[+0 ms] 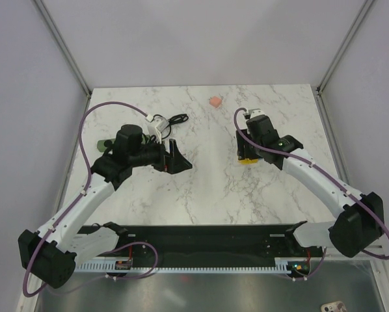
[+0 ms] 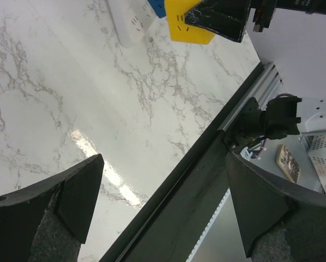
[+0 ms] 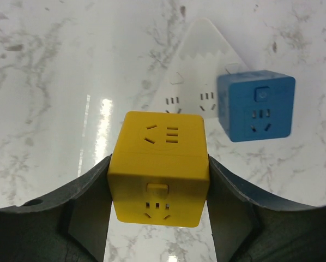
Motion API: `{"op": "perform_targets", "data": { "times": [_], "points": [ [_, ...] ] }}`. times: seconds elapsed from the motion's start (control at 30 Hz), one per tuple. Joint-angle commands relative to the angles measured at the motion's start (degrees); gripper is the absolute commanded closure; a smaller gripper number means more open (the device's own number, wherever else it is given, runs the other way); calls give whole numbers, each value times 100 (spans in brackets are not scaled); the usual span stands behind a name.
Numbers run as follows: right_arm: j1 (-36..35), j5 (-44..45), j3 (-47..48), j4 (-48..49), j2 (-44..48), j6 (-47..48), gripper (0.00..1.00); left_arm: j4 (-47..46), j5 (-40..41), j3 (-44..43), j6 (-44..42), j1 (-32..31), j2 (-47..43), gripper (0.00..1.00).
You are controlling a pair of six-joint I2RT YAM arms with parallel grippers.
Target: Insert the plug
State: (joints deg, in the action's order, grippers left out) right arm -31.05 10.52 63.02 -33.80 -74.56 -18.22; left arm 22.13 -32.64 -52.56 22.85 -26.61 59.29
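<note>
No teal plug shows clearly; a small green object (image 1: pixel 103 144) is half hidden behind the left arm. My right gripper (image 3: pixel 159 180) is shut on a yellow socket cube (image 3: pixel 160 169), also seen in the top view (image 1: pixel 248 159) and the left wrist view (image 2: pixel 187 24). It holds the cube at the near end of a white power strip (image 3: pixel 198 71). A blue socket cube (image 3: pixel 255 106) sits on that strip. My left gripper (image 2: pixel 164 158) is open and empty, at mid-left of the table (image 1: pixel 175 159).
A white adapter with a coiled black cable (image 1: pixel 162 123) lies behind the left gripper. A small pink object (image 1: pixel 214 102) lies at the back centre. The black rail (image 1: pixel 201 237) runs along the table's near edge.
</note>
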Motion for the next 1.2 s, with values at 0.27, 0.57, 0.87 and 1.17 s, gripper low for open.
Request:
{"op": "perform_targets", "data": {
  "times": [0.27,0.57,0.87,1.17],
  "points": [
    [643,-340,298,-540,-717,1004,100,468,697,-54,-642,-11,-321,0],
    [1241,-1570,807,-654,-1279,1163,100,494,838,61,-642,-20,-444,0],
    [1373,-1861,1335,-979,-1657,1154,100,494,944,70,-659,-19,-585,0],
    [1408,-2072,1458,-997,-1877,1127,100,512,979,70,-677,-11,-629,0]
  ]
}}
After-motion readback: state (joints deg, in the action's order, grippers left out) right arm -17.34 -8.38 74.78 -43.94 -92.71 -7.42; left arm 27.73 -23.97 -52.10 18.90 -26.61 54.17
